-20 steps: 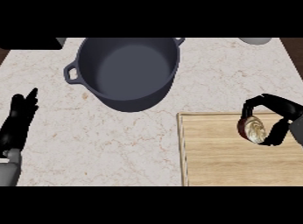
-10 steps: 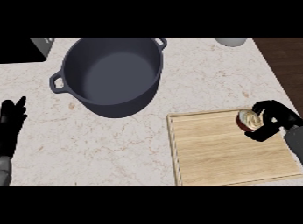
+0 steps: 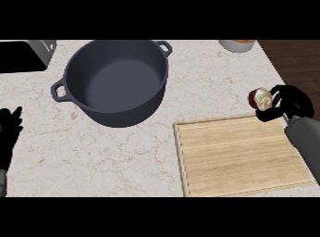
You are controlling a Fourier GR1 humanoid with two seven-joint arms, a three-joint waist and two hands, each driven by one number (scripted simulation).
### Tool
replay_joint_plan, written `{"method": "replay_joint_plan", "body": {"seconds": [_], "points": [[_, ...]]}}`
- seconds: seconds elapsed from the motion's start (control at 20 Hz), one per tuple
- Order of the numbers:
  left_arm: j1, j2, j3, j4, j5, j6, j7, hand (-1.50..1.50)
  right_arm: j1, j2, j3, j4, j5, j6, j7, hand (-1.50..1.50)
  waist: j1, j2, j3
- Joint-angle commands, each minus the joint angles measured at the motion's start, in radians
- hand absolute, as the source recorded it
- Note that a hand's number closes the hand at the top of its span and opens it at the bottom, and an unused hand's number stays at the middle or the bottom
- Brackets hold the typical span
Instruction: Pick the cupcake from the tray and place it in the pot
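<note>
Right hand point(image 3: 289, 102) curled round cupcake point(image 3: 261, 98) (tipped sideways, top facing right), above tray point(image 3: 239, 156) corner

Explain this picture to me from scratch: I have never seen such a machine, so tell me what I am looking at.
This is one view, taken from a humanoid robot's head, looking steeply down at a marbled kitchen counter. The two grey forearms coming in from the lower edge are the robot's own, each ending in a black hand. The left hand rests open at the view's left edge, fingers up. The right hand is curled round a cupcake, holding it just past the far right corner of a wooden tray. A big dark pot with two handles stands on the counter, to the left of the cupcake. A cup's rim shows at the top edge, a dark appliance at top left.
</note>
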Motion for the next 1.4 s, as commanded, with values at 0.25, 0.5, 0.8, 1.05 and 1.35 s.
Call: {"method": "replay_joint_plan", "body": {"seconds": [0.25, 0.5, 0.8, 1.05, 1.35], "points": [[0.004, 0.005, -0.017, -0.003, -0.009, -0.015, 0.004, 0.00, -0.285, 0.109, 0.088, -0.193, 0.212, -0.298, 0.320, 1.50, 0.032, -0.013, 0.006], [0.002, -0.015, -0.031, 0.000, -0.011, -0.012, -0.007, 0.00, -0.446, 0.210, 0.173, -0.228, 0.365, -0.278, 0.555, 1.50, 0.044, 0.000, 0.009], [-0.044, -0.022, -0.026, -0.007, 0.010, -0.022, 0.006, 0.00, -0.670, 0.407, 0.233, -0.219, 0.500, -0.091, 0.921, 1.50, 0.072, 0.032, 0.019], [-0.048, -0.043, -0.055, -0.015, -0.002, -0.028, -0.036, 0.00, -0.849, 0.467, 0.208, -0.186, 0.543, 0.073, 1.172, 1.50, 0.110, 0.065, 0.026], [-0.114, -0.055, -0.069, -0.014, -0.008, -0.032, -0.035, 0.00, -0.908, 0.470, 0.159, -0.077, 0.487, 0.089, 1.195, 1.50, 0.164, 0.096, 0.026]]}}
